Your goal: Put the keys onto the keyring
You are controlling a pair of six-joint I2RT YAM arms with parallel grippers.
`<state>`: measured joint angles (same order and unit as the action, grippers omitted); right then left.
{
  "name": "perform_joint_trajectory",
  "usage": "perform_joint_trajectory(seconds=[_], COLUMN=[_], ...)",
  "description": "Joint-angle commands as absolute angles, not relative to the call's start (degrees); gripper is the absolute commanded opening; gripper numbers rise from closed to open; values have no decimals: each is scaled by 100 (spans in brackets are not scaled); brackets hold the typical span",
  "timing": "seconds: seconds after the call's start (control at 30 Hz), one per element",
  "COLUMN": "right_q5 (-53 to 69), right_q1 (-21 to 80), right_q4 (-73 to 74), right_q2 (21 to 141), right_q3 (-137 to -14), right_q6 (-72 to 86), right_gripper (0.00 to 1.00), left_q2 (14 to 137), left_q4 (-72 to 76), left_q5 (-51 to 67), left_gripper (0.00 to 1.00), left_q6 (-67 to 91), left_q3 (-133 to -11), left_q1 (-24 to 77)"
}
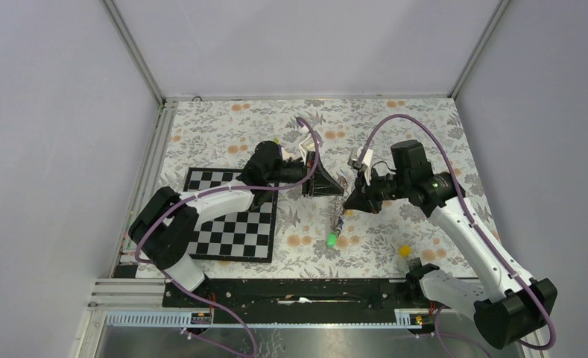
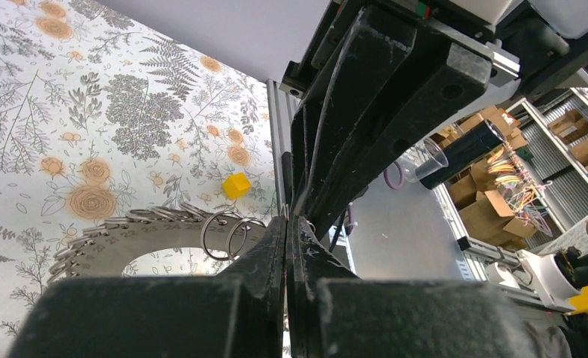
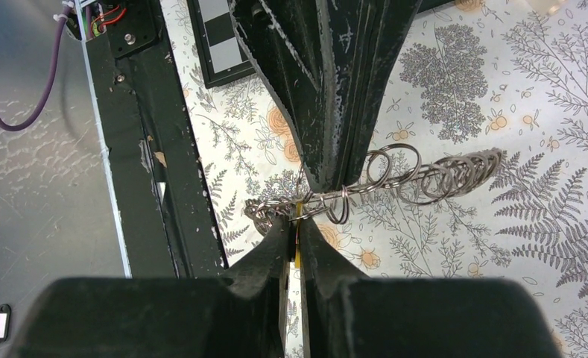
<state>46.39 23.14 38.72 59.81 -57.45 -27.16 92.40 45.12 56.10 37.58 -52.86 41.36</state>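
**A:** So, nearest the arm bases, what is on the surface (image 1: 425, 134)?

**B:** A yellow cube (image 1: 405, 251) sits loose on the right. Left of it is a green key (image 1: 332, 240), at the near end of a short string of keys (image 1: 338, 224) that runs up to the right gripper (image 3: 296, 233). A checkerboard (image 1: 235, 224) lies further left.

**A:** And the grippers?

**B:** The right gripper is clenched on a thin yellow sliver. I take it for a yellow key (image 3: 299, 205) seen edge-on, amid tangled wire loops (image 3: 425, 175). Just beyond, tip to tip with it, the left gripper (image 2: 287, 224) is clamped on the rim of the keyring (image 2: 104, 242). That is a flat grey toothed ring carrying those loops, held over the middle of the floral surface.

**A:** How should the threading go?

**B:** In my judgement, the left gripper should hold the keyring steady and level. The right should move slowly, steering the key's hole onto one loop's open end and away from the tangle. The pinch needs to be firm, because a slip would drop the key. Whether the hole already meets a loop is too small to tell.
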Motion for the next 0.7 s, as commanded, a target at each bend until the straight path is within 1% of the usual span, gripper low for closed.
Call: perform_joint_trajectory(seconds=[0.0,0.33,0.57,0.67], right_q5=[4790,4732,4326,4193], right_q1=[2303,2309,2307,2303], right_q4=[3776,3623,3842,4040], right_q2=[6120,6182,5969,5934], right_q3=[-5874,-5845,-5788,-5783], right_q6=[-2662,-2586,-2791,-2896], right_gripper=[0,0,0,0], left_q2=[9303,9373,9265,9197], left_q4=[4842,4923,4872,4604], left_q5=[5199,5128,5272,5432], left_gripper=[0,0,0,0], left_q6=[3963,4155,3940,3704], left_q3=[-5419,-5388,-5417,-5531], left_q1=[4232,4291,4127,4079])
